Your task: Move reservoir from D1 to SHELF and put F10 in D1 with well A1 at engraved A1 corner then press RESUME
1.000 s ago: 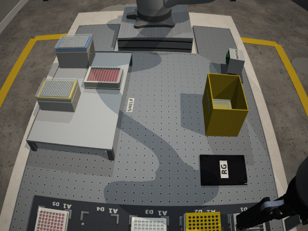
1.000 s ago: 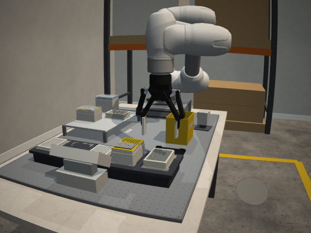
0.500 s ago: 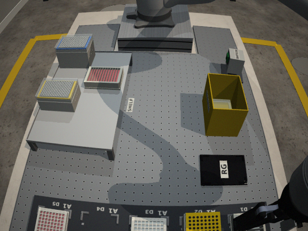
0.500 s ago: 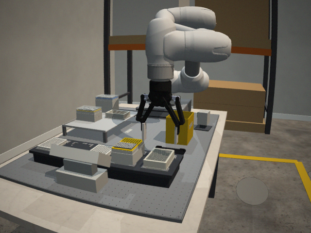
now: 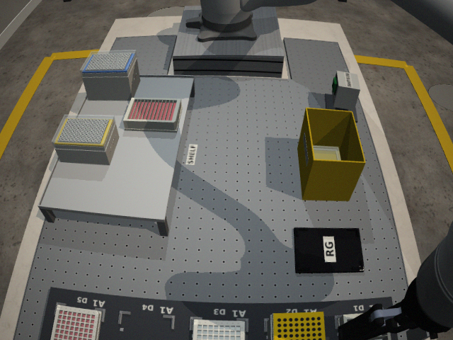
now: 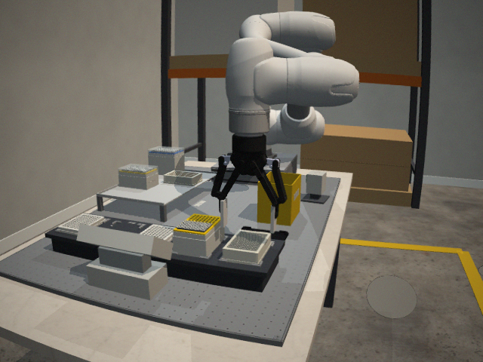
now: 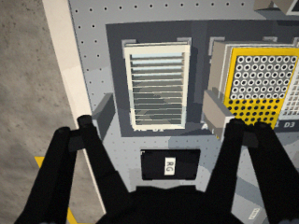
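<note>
My gripper (image 6: pixel 247 218) (image 7: pixel 158 101) (image 5: pixel 365 324) is open and empty. It hangs a little above the pale 12-trough reservoir (image 6: pixel 247 243) (image 7: pixel 157 86) in D1, one finger over each side. That reservoir sits flat in its brackets and holds a little liquid. In the top view my gripper hides most of it. The filled reservoir (image 5: pixel 153 110) (image 6: pixel 182 177), with red troughs, stands flat on the SHELF (image 5: pixel 120 190) (image 6: pixel 132 192). The RESUME key's post (image 5: pixel 345 89) (image 6: pixel 315 182) stands at the far right of the table.
A yellow-topped tip rack (image 5: pixel 298 325) (image 6: pixel 197 225) (image 7: pixel 262 79) stands in D2, right beside D1. Open plates sit in D3 (image 5: pixel 217 329) and D5 (image 5: pixel 76 324). Two covered tip racks (image 5: pixel 107 73) (image 5: pixel 85 137) stand on the shelf. A yellow bin (image 5: pixel 330 179) and the black RG nest (image 5: pixel 311 252) (image 7: pixel 154 165) lie behind D1.
</note>
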### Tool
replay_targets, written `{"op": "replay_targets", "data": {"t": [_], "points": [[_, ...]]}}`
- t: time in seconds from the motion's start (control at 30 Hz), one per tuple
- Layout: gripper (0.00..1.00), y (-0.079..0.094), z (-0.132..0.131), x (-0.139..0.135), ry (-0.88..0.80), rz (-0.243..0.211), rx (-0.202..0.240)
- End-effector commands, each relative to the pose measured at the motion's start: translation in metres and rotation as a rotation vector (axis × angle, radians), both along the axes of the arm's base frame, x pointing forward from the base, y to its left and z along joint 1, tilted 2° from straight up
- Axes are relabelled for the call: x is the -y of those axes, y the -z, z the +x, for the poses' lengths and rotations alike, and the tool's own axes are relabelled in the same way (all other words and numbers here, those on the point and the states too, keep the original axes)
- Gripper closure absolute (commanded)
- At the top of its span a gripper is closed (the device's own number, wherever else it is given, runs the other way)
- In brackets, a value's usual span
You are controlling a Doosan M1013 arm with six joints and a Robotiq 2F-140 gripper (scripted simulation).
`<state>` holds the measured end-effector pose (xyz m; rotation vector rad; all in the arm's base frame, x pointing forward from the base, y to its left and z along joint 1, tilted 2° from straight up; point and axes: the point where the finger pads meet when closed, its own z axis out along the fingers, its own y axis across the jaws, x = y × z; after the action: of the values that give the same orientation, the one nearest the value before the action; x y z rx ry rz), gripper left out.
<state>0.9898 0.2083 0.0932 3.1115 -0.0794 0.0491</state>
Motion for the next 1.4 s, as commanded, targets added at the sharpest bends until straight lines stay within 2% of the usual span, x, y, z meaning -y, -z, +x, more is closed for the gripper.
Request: {"op": "replay_targets", "data": {"t": [0.0, 1.1, 1.37], "points": [[0.23, 0.006, 0.0, 0.0, 0.0, 0.0, 0.0], [0.23, 0.054, 0.002, 0.002, 0.0, 0.0, 0.0], [0.23, 0.054, 0.002, 0.002, 0.0, 0.0, 0.0]]}}
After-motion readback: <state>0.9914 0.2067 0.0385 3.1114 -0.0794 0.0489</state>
